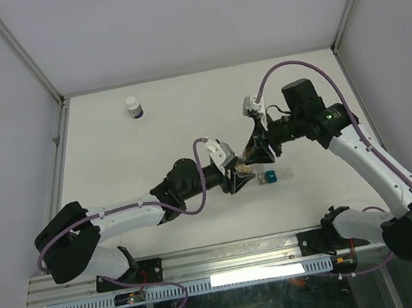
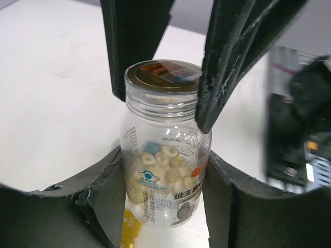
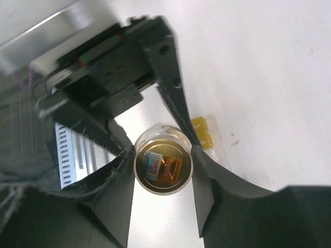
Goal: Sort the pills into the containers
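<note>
A clear pill bottle [image 2: 164, 170] with a gold lid [image 3: 163, 166] holds several pale ring-shaped pills. It is held upright between my two grippers above mid-table [image 1: 247, 169]. My left gripper [image 2: 164, 163] is shut on the bottle's body from the side. My right gripper [image 3: 163, 168] comes from above and is shut on the lid. Its fingers [image 2: 227, 57] show at the bottle's neck. The yellow container [image 3: 202, 132] lies on the table just beside the bottle. The teal container [image 1: 271, 176], joined to a clear section [image 1: 284, 173], lies right of the grippers.
A white bottle with a dark band [image 1: 133, 106] stands at the far left of the table. White walls enclose the table on three sides, and a metal rail [image 1: 232, 255] runs along the near edge.
</note>
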{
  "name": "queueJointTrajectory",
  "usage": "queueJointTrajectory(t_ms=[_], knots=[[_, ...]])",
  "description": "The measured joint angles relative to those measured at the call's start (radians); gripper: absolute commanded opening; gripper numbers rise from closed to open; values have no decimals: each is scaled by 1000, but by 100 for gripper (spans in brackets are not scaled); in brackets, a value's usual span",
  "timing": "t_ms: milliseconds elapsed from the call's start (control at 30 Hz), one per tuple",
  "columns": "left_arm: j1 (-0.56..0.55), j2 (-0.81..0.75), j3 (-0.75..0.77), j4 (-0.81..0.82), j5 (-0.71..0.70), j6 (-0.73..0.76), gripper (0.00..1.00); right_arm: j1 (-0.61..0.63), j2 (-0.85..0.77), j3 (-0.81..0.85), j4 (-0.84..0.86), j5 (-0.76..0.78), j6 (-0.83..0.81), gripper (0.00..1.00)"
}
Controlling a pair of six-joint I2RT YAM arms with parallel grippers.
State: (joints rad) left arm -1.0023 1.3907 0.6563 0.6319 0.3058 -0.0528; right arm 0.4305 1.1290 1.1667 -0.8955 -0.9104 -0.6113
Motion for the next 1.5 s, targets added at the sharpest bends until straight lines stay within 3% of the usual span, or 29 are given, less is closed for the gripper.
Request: queueJointTrajectory(t_ms=[133, 300, 467, 733, 900, 1100, 1500], knots=[[-19, 85, 27, 20, -216, 37, 0, -40, 50, -35, 129, 108, 183, 24], [-19, 180, 106, 26, -303, 65, 0, -92, 73, -35, 185, 161, 278, 73], [11, 181, 108, 106, -318, 54, 0, -155, 69, -24, 154, 61, 300, 88], [78, 150, 24, 169, -153, -17, 0, -232, -18, 20, 83, -93, 212, 90], [136, 109, -62, 279, 151, -130, 0, -232, -97, 43, -82, -222, -100, 98], [149, 97, -72, 372, 436, -227, 0, -216, -178, 44, -258, -331, -454, 98], [149, 90, -37, 315, 598, -232, 0, -57, 3, 82, -413, -296, -647, 93]])
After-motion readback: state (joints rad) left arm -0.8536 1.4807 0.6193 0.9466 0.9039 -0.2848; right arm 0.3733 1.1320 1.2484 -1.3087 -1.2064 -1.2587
